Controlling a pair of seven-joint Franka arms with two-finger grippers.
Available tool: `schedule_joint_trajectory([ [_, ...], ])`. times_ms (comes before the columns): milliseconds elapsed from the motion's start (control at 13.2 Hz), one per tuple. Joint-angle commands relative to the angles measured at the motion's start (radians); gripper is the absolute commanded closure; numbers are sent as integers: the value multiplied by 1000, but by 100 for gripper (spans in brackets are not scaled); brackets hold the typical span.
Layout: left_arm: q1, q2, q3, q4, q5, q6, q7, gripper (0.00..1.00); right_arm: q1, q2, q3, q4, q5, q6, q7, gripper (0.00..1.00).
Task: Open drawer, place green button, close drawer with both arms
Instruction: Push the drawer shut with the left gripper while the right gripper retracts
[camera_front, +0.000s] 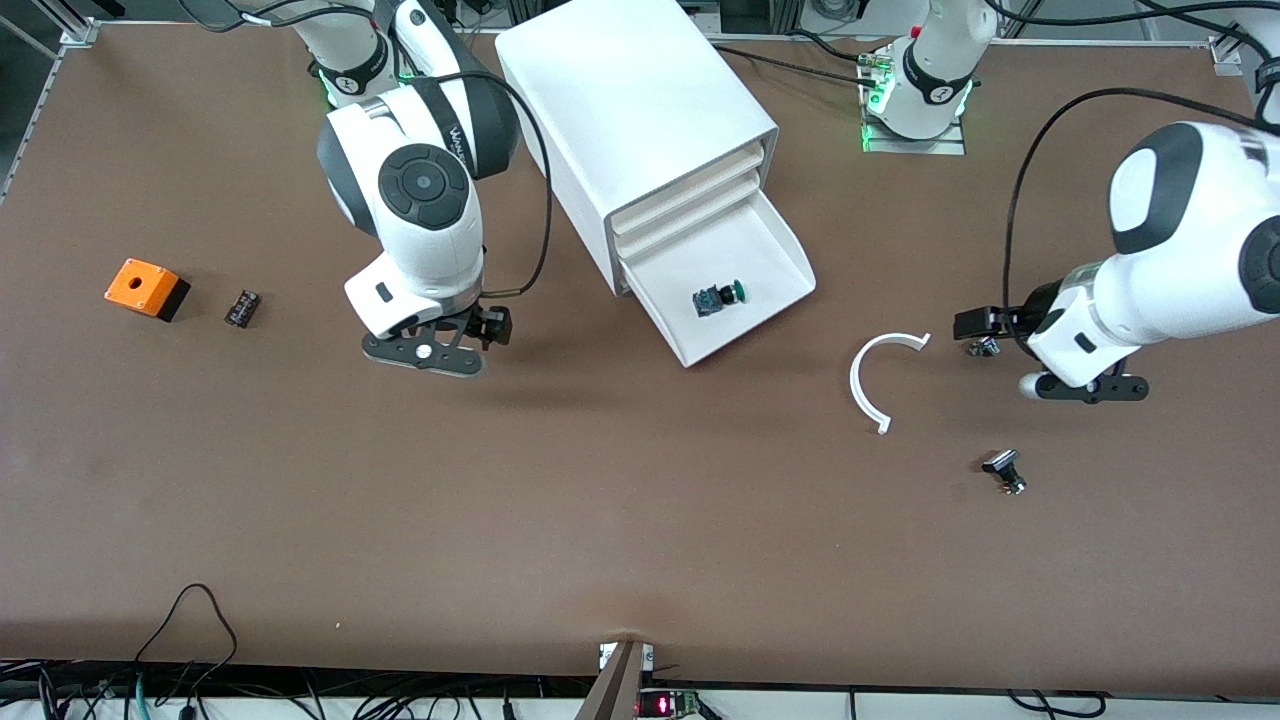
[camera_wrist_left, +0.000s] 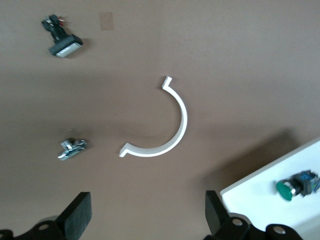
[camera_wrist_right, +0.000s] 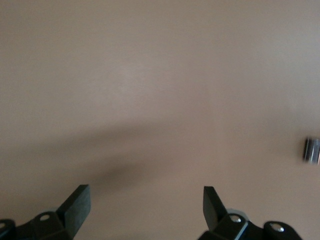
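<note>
While both arms hang above brown table (camera_front: 600, 520), left gripper (camera_wrist_left: 147, 220) fingers spread apart, holding nothing, over bare tabletop near white plastic half-ring (camera_front: 878, 375) and small metal part (camera_front: 983, 347). Right gripper (camera_wrist_right: 145, 210) fingers likewise apart, empty, over bare table toward right arm's end, beside white box cabinet (camera_front: 640, 120). Lowest white tray drawer (camera_front: 770, 250) pulled out; green-capped black push-button (camera_front: 720, 297) lies inside. Orange box (camera_front: 146, 288) well apart.
</note>
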Motion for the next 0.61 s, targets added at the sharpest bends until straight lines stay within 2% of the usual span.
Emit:
schedule_joint_trajectory([
  [0, -33, -13, -5, -87, -49, 112, -125, 0, -74, -37, 12, -26, 11, -12, 119, 0],
  [227, -121, 35, -6, -116, -54, 231, -309, 0, -135, -64, 15, -28, 14, -27, 26, 0],
  [378, -167, 57, -11, -183, -51, 392, -394, 0, -175, -95, 21, -25, 38, -47, -19, 0],
  [530, -202, 82, -11, -284, -48, 594, -418, 0, -320, -124, 122, -18, 68, -55, -118, 0],
])
